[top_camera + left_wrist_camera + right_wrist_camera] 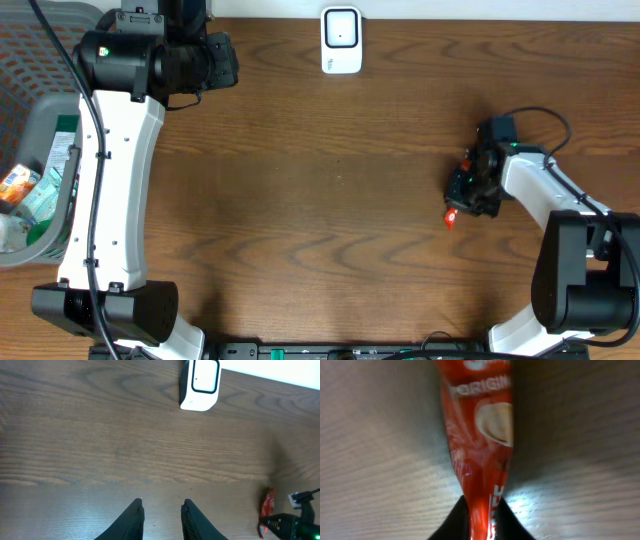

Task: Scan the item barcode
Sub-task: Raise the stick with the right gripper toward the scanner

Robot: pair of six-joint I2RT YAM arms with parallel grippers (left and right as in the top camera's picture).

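The right fingers [451, 527] are clenching a red foil sachet [480, 450] at the wooden counter's [300, 200] right side, well apart from the white box-shaped scanner [341, 40]. The left fingers [131, 520] are hanging parted, empty, near a grey plastic basket [35, 115].

Red packet [479, 460], white scanner [341, 40], brown woodgrain table [320, 190]

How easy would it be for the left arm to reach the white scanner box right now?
Probably easy. The left pincer faces the white scanner box, with only bare wooden table between them. The red packet is off to the side in the right pincer, not blocking.
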